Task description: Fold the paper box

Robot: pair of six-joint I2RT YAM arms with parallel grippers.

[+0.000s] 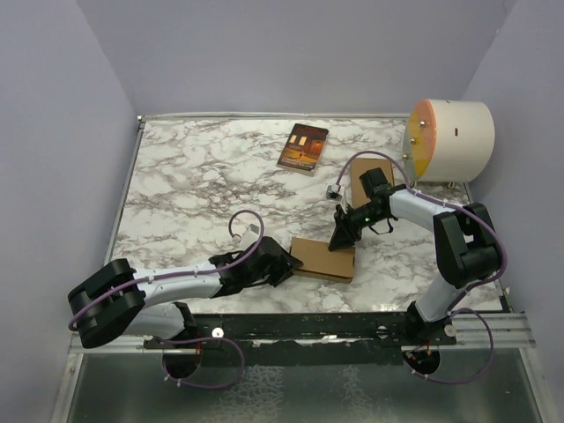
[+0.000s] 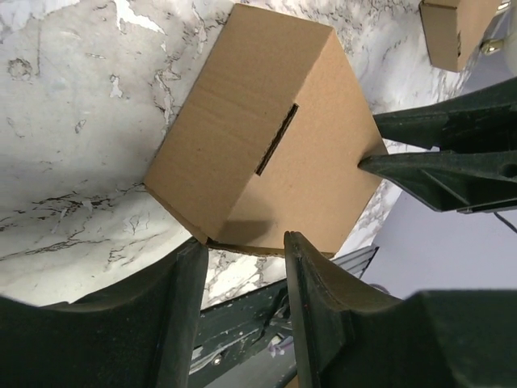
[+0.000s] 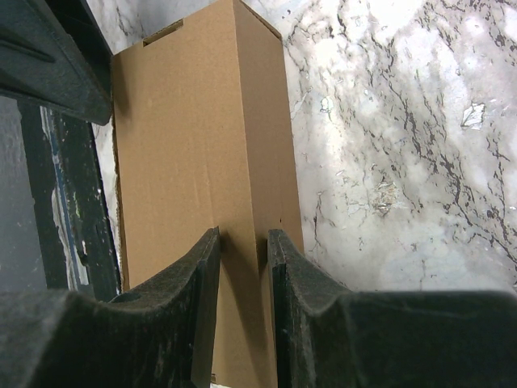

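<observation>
Brown paper box [image 1: 323,258], book [image 1: 303,146] cover apparently illegible

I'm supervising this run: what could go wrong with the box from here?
The right gripper pinches only one edge of the box, so the cardboard may crease or slip out. The left gripper is closing at the corner near the front edge of the table; a shove might push the box off.

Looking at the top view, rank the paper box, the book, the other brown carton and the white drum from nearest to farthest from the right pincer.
From the right pincer:
1. paper box, at its tips, near the front edge.
2. other brown carton, just behind, under the arm.
3. book, farther back, to the left.
4. white drum, back right corner.
</observation>
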